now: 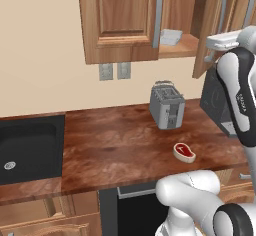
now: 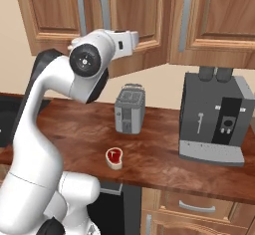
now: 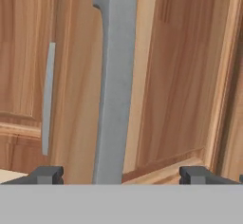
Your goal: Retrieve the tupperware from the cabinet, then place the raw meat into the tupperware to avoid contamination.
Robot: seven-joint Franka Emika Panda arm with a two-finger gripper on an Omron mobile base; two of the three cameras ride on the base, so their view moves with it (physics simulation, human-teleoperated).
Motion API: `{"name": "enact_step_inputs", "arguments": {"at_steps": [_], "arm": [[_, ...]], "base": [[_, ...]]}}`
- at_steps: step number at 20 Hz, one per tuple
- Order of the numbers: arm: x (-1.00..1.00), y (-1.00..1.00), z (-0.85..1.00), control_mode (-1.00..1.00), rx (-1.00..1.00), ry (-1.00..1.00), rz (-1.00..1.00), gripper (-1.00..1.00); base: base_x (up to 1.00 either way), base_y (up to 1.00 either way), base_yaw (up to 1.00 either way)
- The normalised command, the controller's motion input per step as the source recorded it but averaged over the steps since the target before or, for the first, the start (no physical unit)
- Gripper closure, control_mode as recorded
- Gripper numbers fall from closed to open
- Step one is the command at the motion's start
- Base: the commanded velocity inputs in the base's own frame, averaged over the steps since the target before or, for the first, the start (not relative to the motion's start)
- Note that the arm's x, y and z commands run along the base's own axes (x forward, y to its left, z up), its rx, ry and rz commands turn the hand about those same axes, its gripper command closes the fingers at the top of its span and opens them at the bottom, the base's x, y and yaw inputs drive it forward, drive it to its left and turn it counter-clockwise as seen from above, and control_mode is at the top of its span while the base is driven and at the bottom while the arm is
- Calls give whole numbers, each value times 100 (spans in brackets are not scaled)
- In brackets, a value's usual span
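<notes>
Straddling the grey bar handle [image 3: 114, 85] of the brown wooden cabinet [image 1: 120, 20], the gripper [image 3: 121, 174] stands wide open, apparently holding nothing. Door open; next, reach the pale square tupperware [image 1: 171, 37] on the shelf.

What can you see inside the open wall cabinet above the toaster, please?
On the cabinet's wooden shelf sits the tupperware, pale and shallow. The part-open doors cover the rest of the interior, so anything deeper cannot be seen.

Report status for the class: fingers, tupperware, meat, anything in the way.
Fingers open, straddling the door handle. Tupperware on cabinet shelf, door ajar. Raw meat on counter. Open door beside the arm.
</notes>
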Motion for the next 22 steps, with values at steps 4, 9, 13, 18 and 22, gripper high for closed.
{"name": "enact_step_inputs", "arguments": {"at_steps": [4, 9, 13, 18, 22], "arm": [[-31, -9, 8, -100, 0, -5, 0, -100], [-33, 0, 20, -100, 0, -5, 0, -100], [-35, 6, 23, -100, -8, -3, 1, -100], [-35, 12, 24, -100, -10, -2, 2, -100], [-38, 17, 20, -100, -9, -2, 2, -100]], "base": [[0, 0, 0], [0, 0, 0], [0, 0, 0], [0, 0, 0], [0, 0, 0]]}}
